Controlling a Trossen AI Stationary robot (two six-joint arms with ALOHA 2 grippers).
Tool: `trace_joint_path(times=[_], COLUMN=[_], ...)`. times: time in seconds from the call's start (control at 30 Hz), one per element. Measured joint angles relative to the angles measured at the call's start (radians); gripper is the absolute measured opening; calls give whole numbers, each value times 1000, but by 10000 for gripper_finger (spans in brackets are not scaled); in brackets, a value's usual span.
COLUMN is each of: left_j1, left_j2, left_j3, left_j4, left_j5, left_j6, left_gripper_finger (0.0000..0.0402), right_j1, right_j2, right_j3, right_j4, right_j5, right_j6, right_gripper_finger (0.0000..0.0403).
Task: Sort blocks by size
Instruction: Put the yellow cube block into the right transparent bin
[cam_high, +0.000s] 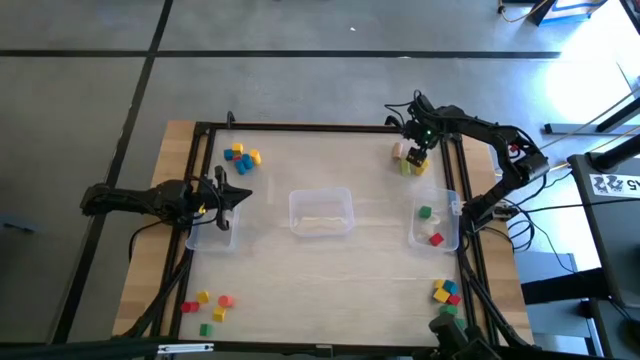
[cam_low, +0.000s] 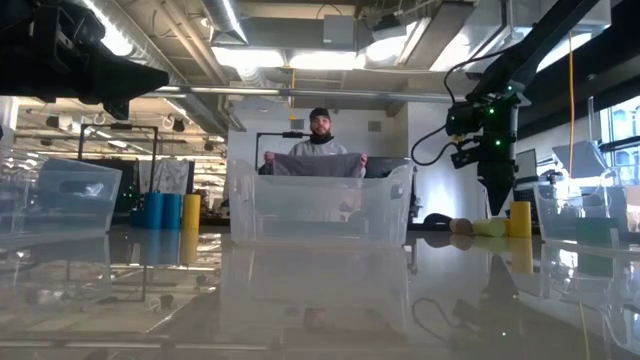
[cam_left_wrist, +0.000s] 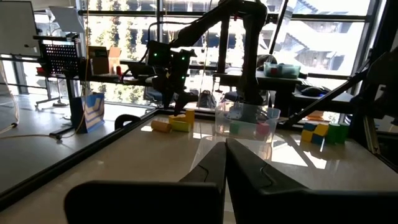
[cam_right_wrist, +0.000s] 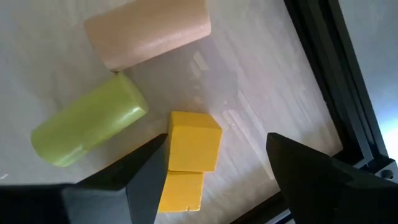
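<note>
- Blocks lie in clusters at the table's corners: my right gripper (cam_right_wrist: 214, 168) hangs over the far-right group, where a yellow cube (cam_right_wrist: 193, 141) sits with a tan cylinder (cam_right_wrist: 146, 31) and a light green cylinder (cam_right_wrist: 87, 129) lying on their sides just beside it.
- My right fingers are spread wide, one finger's tip (cam_right_wrist: 146, 168) close against the yellow cube and the other well clear of it; nothing is pinched.
- A second yellow piece (cam_right_wrist: 180, 191) lies touching that cube.
- The clear bin (cam_high: 434, 224) by the right edge holds a green block (cam_high: 425, 212) and a red one (cam_high: 436, 238).
- The middle bin (cam_high: 321, 212) has no blocks that I can see in it.
- My left gripper (cam_high: 240, 195) waits over the left bin (cam_high: 212, 236), its fingers (cam_left_wrist: 214, 171) pressed together on nothing.
- More blocks sit at the far left (cam_high: 241, 157), the near left (cam_high: 209, 305) and the near right (cam_high: 446, 292).
- Beyond the table a person (cam_low: 318, 150) stands holding a grey cloth.
</note>
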Motion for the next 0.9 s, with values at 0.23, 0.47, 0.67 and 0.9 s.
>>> trace_joint_path(times=[0.23, 0.47, 0.67, 0.9], left_j1=[0, 0, 0, 0], left_j2=[0, 0, 0, 0], left_j3=[0, 0, 0, 0], left_j4=[0, 0, -1, -28], left_j5=[0, 0, 0, 0], left_j6=[0, 0, 0, -3], left_gripper_finger=[5, 5, 5, 5], right_j1=[0, 0, 0, 0], right_j2=[4, 6, 31, 56], right_j3=[0, 0, 0, -2], right_j4=[-6, -8, -32, -45], right_j5=[0, 0, 7, 8], right_j6=[19, 41, 82, 97], right_gripper_finger=[273, 273, 273, 273])
